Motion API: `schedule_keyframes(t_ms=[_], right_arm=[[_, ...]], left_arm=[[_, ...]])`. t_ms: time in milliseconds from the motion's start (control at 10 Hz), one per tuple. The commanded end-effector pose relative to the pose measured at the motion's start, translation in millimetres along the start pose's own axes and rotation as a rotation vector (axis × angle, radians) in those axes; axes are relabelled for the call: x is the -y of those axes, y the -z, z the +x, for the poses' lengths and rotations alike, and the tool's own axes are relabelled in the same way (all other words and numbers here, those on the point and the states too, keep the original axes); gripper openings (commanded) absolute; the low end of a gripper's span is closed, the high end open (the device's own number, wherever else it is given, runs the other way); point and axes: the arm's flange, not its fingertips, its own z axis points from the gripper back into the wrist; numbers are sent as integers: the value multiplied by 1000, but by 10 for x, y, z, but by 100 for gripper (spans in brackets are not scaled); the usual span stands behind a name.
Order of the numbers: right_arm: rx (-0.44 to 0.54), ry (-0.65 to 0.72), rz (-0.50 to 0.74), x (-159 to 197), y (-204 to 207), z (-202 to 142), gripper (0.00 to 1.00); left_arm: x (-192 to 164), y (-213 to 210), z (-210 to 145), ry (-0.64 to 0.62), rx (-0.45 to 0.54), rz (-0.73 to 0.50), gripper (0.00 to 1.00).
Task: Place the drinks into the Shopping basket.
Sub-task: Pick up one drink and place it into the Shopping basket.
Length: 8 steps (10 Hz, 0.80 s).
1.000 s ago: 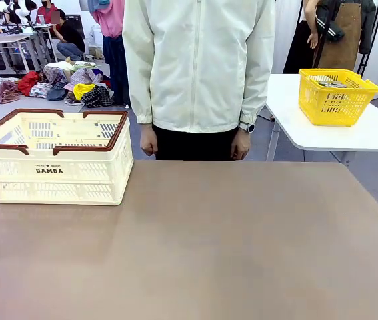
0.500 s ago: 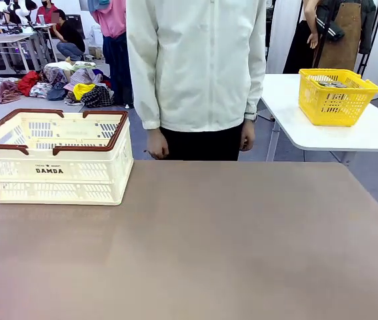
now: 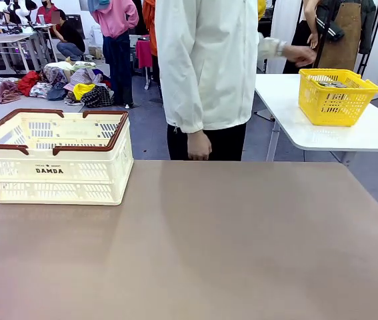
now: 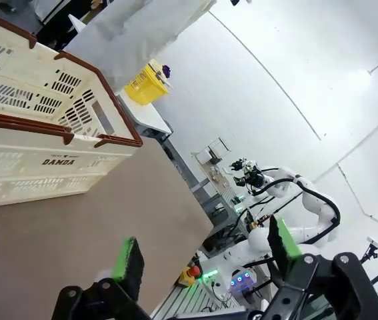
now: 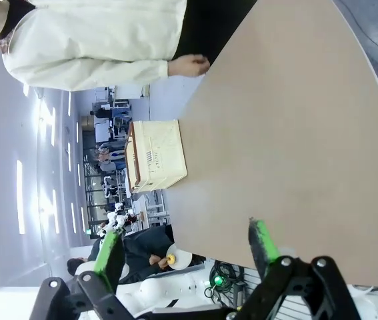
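Note:
The cream Shopping basket with its dark brown rim stands on the brown table's far left, "DAMDA" on its side. It is seen again in the left wrist view and small in the right wrist view. The drinks are out of view. My left gripper is open above the table with nothing between its green pads. My right gripper is open too, off the table's edge, holding nothing. A person in a white jacket stands at the far side, one hand stretched to the right.
A smaller yellow basket sits on a white side table at the back right, with something unclear inside. The person's other hand hangs at the brown table's far edge. Other people stand farther off.
The person has turned and shifted to the right, raising one arm toward the yellow basket on the side table. The Shopping basket has not moved.

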Motion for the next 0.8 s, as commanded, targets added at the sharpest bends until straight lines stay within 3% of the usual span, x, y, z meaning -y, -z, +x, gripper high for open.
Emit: schedule_keyframes(t_ms=[0, 700], right_arm=[[4, 1, 20, -31, -17, 11, 100], [4, 1, 20, -31, -17, 11, 100]], left_arm=[[10, -13, 10, 16, 1, -15, 100], [10, -13, 10, 16, 1, -15, 100]])
